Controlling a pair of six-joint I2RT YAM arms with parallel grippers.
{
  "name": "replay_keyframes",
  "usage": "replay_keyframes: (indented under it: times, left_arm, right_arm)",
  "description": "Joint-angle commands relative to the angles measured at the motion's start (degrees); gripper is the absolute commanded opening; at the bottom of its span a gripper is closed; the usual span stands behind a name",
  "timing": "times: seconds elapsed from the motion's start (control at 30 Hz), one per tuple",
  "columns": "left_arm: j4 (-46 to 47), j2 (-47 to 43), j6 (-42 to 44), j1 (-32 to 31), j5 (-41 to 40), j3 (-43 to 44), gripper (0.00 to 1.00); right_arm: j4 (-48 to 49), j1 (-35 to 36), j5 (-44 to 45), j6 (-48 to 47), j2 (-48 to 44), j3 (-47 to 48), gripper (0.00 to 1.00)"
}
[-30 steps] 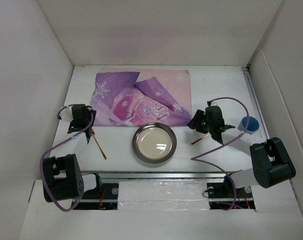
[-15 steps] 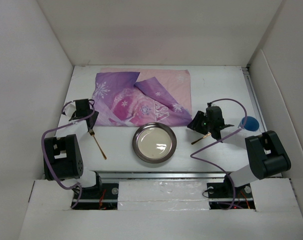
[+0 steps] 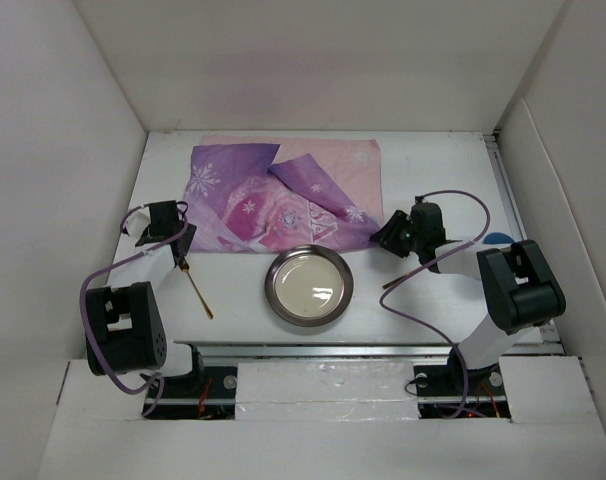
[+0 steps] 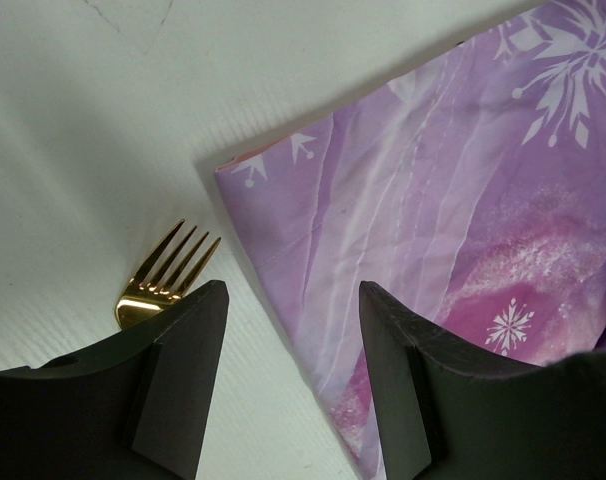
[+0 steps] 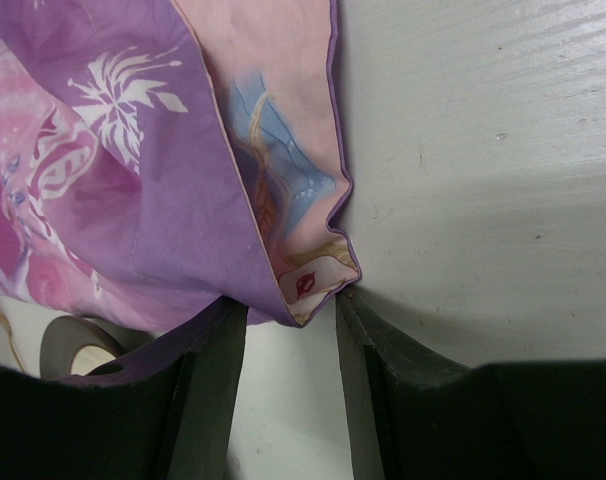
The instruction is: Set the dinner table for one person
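Observation:
The dinner table [image 3: 438, 170] is a white tabletop. On it a crumpled purple-pink snowflake cloth mat [image 3: 283, 190] lies at the back, with a round metal plate [image 3: 309, 285] in front of it. A gold fork [image 3: 196, 292] lies left of the plate. My left gripper [image 3: 179, 242] is open at the mat's front left corner; in the left wrist view its jaws [image 4: 293, 295] straddle the mat's edge [image 4: 423, 230], with the fork's tines [image 4: 168, 272] just left of them. My right gripper [image 3: 388, 237] is open, and the mat's front right corner [image 5: 308, 280] sits between its tips [image 5: 291, 305].
A blue cup [image 3: 499, 239] stands at the right, mostly hidden behind the right arm. A metal rail [image 3: 323, 350] runs along the table's near edge. White walls close in the left, back and right sides. The plate's rim [image 5: 73, 345] shows in the right wrist view.
My right gripper has moved back and left, up to the mat's front right corner, and its arm now covers most of the blue cup. The left gripper has stayed at the mat's front left corner.

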Motion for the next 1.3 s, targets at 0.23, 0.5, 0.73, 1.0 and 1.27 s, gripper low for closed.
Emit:
replay_keyframes:
  times: [0.23,0.5,0.73,1.0,1.27]
  left_arm:
    - [0.4,2.0,-0.2,0.2,2.5,-1.0,0.42]
    - [1.9,3.5,-0.9,0.2,3.0,-1.2,0.42]
    - [2.9,6.1,-2.1,-1.4,3.8,-0.3,0.40]
    - [3.9,8.5,-3.2,-3.3,3.7,-1.1,0.22]
    - [6.4,3.2,-0.8,-3.3,-0.8,-0.9,0.00]
  right_arm:
    - [5.9,-1.3,2.3,3.9,2.5,2.2,0.42]
    - [10.1,-3.0,2.8,5.6,2.6,2.1,0.13]
    - [10.4,-3.6,2.7,5.5,2.3,2.4,0.07]
    - [12.1,-4.1,2.2,5.7,1.4,0.9,0.07]
    - [12.0,-4.7,1.8,4.7,-0.6,0.5,0.00]
